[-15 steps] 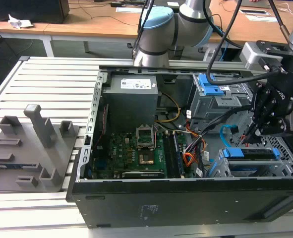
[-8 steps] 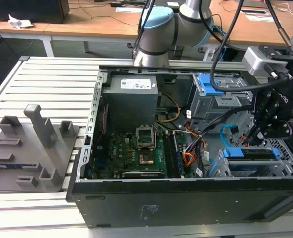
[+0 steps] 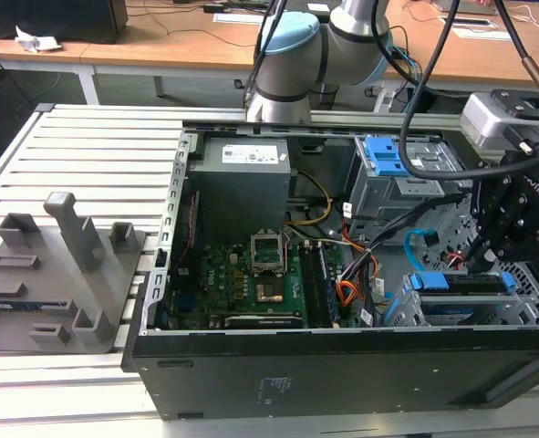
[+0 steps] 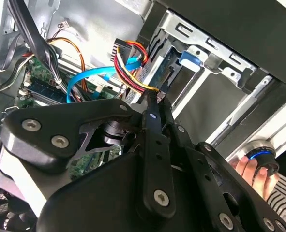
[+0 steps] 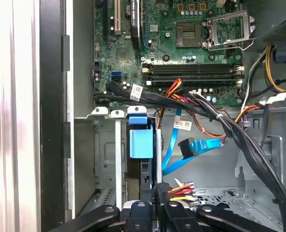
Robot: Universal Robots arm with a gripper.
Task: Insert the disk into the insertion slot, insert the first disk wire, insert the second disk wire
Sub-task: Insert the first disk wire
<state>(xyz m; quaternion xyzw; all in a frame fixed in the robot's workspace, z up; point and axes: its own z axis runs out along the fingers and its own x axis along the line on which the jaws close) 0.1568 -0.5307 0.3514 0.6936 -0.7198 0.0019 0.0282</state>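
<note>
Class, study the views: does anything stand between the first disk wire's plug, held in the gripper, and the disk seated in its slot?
Nothing visible does. The gripper holds the first disk wire by its plug right beside the disk. The second disk wire loops off to one side, clear of the gap.

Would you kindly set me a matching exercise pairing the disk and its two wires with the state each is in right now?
Things:
1. the disk
2. the first disk wire
3. the second disk wire

States:
A. light blue, plug end lying free inside the case
B. plug gripped by the tool
C. sitting in the insertion slot

Pairs: 1-C, 2-B, 3-A
</note>
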